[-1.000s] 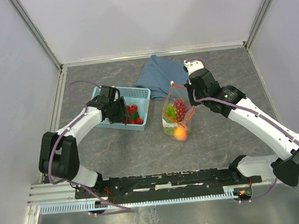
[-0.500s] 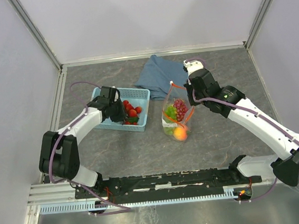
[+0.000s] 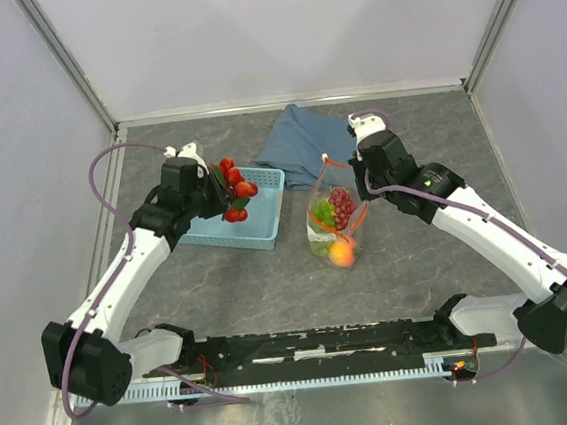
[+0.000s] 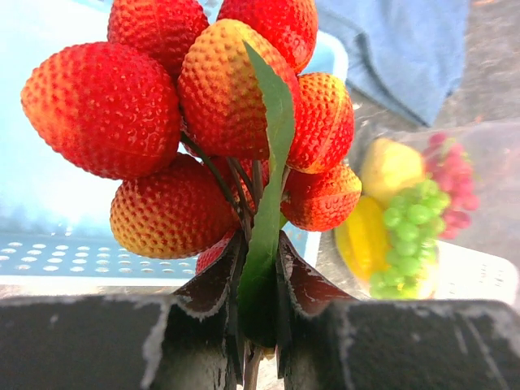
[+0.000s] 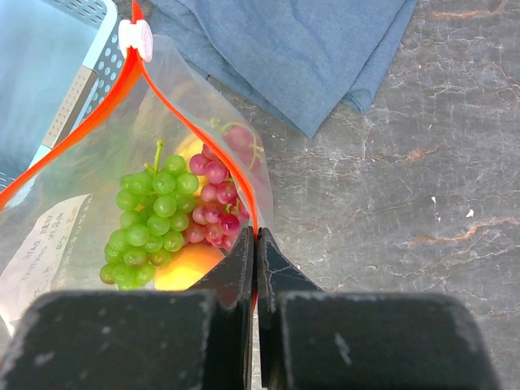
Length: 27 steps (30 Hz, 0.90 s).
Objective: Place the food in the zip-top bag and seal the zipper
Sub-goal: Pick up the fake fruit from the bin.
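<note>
The strawberries (image 4: 187,122) are hanging centre-left in the top view, over the basket (image 3: 261,231), their leafy stem pinched in the closed left claw (image 4: 258,280). The bag (image 3: 333,230) is standing mid-frame on the bench (image 3: 271,294), holding grapes (image 5: 150,215) and a peach (image 3: 341,254). The right claw (image 5: 255,252) is clamping its zipper (image 5: 89,110) edge, mouth gaping.

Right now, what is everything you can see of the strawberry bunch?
The strawberry bunch is a cluster of seven or more plastic-looking berries with dimpled skins, red shading to orange-yellow. Thin dark stems join them, and one long green leaf runs down the front. The left gripper is shut on the stems and the leaf base, with the berries fanning out beyond its fingertips. In the top view the bunch sits over the light blue basket, apparently clear of it, and left of the zip-top bag.
</note>
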### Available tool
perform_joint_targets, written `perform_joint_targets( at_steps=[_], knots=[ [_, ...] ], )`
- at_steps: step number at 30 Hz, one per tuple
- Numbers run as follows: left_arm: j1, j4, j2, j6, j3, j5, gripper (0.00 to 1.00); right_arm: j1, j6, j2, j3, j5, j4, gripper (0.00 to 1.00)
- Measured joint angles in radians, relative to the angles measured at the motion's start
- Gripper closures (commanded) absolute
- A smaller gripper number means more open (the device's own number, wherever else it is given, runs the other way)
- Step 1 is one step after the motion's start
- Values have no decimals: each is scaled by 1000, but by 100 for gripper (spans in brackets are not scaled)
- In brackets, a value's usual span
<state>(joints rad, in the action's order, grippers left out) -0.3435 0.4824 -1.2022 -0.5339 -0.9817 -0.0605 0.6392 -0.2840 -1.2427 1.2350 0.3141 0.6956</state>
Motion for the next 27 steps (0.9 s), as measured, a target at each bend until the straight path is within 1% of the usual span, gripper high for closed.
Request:
perform_joint_targets(
  at_steps=[5,13,20,27],
  knots=[
    [-66,9,69,2,-73,33,97,0,-5,0,0,0,0,99],
    [-277,10,130,5,-184,139,97,0,-13,0,-1,0,0,99],
    [-429,-10,127,11,-233,217,97,0,-31,0,-2,-4,-4,98],
    [-555,-122,85,3,-238,295,97,0,-53,0,-2,-8,-8,98]
  ],
)
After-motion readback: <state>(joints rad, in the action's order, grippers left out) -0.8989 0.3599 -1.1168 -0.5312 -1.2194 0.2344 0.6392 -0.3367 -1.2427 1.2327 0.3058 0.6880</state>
